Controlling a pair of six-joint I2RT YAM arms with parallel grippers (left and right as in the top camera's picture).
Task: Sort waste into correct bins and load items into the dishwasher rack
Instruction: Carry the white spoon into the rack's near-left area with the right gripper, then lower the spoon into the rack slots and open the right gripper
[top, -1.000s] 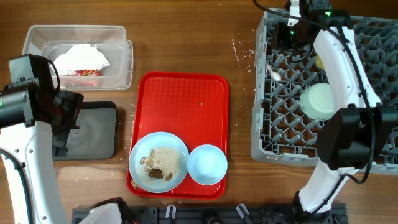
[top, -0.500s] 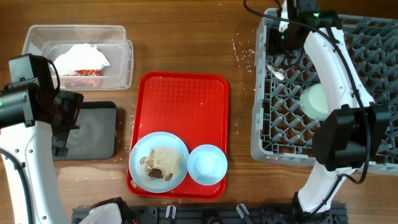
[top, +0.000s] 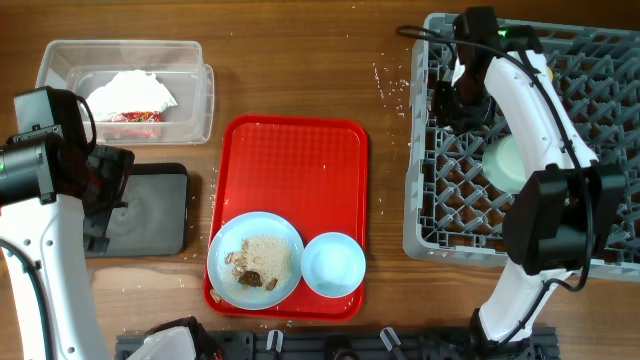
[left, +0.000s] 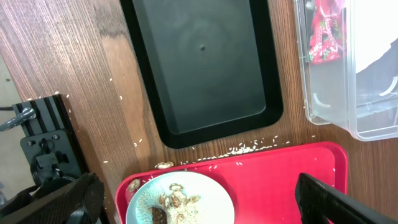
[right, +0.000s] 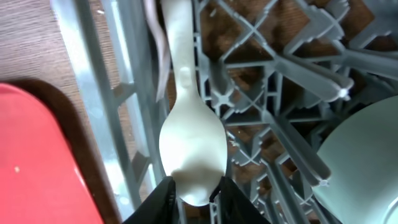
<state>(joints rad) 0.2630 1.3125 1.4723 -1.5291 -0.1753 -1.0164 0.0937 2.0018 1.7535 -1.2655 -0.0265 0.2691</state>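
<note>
**Entry: white plastic spoon** (right: 191, 146)

- Place: inside the dishwasher rack (top: 420, 200), propped at a slant with the bowl end raised, just inside the wall that faces the red tray (top: 295, 170).
- Relation to the right pincer (right: 193, 202): directly ahead of it. The bowl end is nearest and the handle points straight away, so the long axis runs in line with the pincer's reach, along the rack wall.
- Right pincer: narrow, one finger on either side of the bowl's tip. It cannot be told whether the fingers press the spoon or merely flank it.
- Nearer arm: the right, hanging right over the spoon.
- Left pincer (left: 199, 202): well apart on the far side of the desk, spread wide and empty, above the black tray (left: 199, 68) and beside the clear tub (left: 348, 93).
- In the way: the rack wall on one side and upright pegs with crossed ribs close on the other (little room for sideways travel, by the look of it). The mint-green bowl (top: 503, 165) sits near, beyond those pegs.
- Also present: the pale blue plate (top: 218, 250) with food scraps (top: 265, 258) and the pale blue bowl (top: 333, 265), both on the red tray and not yet loaded.
</note>
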